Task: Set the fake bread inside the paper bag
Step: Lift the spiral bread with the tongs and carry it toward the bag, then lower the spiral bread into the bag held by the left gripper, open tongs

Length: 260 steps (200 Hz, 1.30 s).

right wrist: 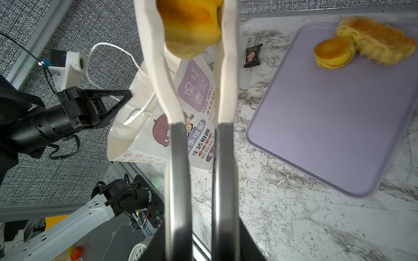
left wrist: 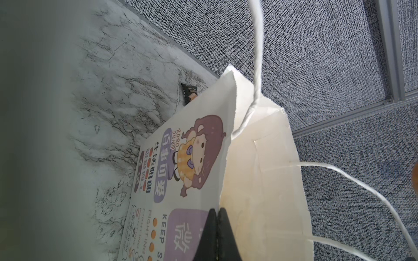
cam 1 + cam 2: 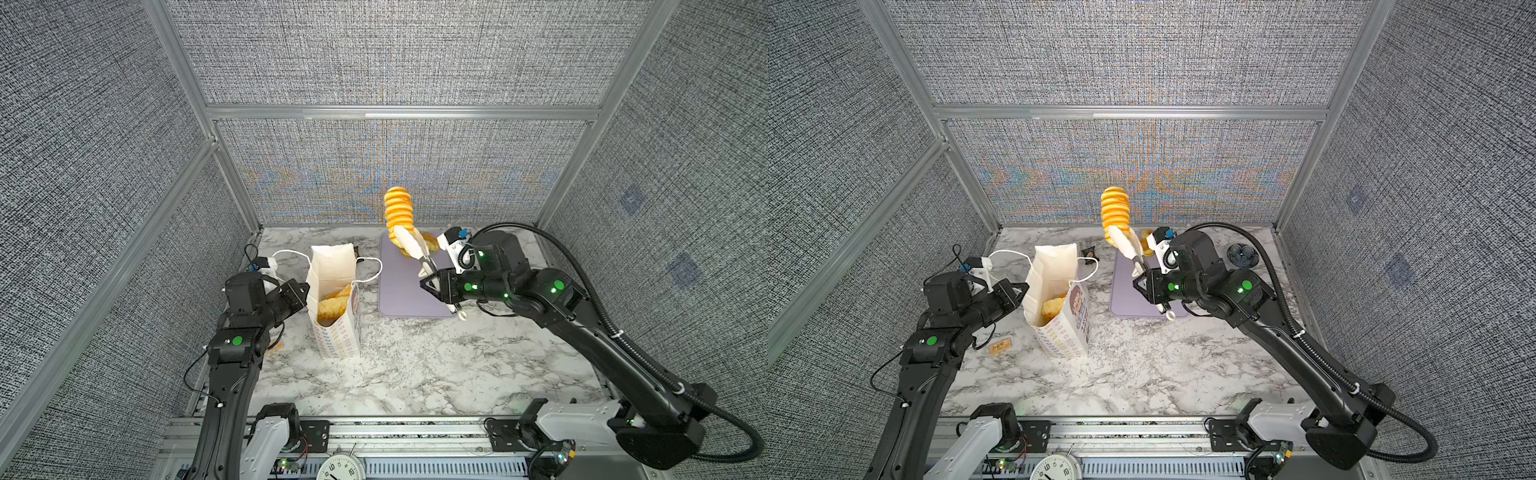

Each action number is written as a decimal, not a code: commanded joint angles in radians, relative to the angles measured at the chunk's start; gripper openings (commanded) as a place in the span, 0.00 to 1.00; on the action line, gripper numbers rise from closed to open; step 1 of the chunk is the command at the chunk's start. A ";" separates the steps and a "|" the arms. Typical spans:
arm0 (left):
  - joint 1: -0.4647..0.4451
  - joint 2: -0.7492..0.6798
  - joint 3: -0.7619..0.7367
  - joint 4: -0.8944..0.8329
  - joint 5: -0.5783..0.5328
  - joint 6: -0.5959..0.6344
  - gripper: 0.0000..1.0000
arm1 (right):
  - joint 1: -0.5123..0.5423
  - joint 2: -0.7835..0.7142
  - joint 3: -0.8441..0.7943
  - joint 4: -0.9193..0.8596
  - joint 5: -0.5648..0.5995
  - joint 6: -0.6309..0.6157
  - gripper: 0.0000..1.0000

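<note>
My right gripper [image 3: 431, 286] [image 3: 1144, 286] [image 1: 201, 248] is shut on a pair of metal tongs [image 3: 415, 249] [image 1: 178, 158] with white tips. The tongs clasp a ridged golden pastry [image 3: 398, 208] [image 3: 1115, 208] [image 1: 192, 29], a piece of the fake bread, raised above the lavender tray's far edge. The white paper bag [image 3: 332, 266] [image 3: 1054, 266] [image 2: 260, 180] [image 1: 194, 90] stands open at the left with bread [image 3: 332, 305] [image 3: 1052, 305] inside. My left gripper [image 3: 301, 291] [image 3: 1019, 291] [image 2: 217, 217] [image 1: 126, 95] is shut on the bag's rim.
The lavender tray [image 3: 399, 299] [image 3: 1121, 299] [image 1: 328, 124] carries a round bun [image 1: 333, 53] and a flat loaf [image 1: 380, 38]. A small black packet [image 3: 1089, 252] [image 1: 252, 55] lies behind the bag. An orange packet [image 3: 1000, 347] lies left of it. A dark flower-shaped dish [image 3: 1241, 254] sits far right.
</note>
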 commanded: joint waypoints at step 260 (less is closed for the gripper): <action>0.001 -0.016 -0.003 0.005 0.004 0.004 0.00 | 0.349 0.112 0.082 0.024 0.193 0.034 0.31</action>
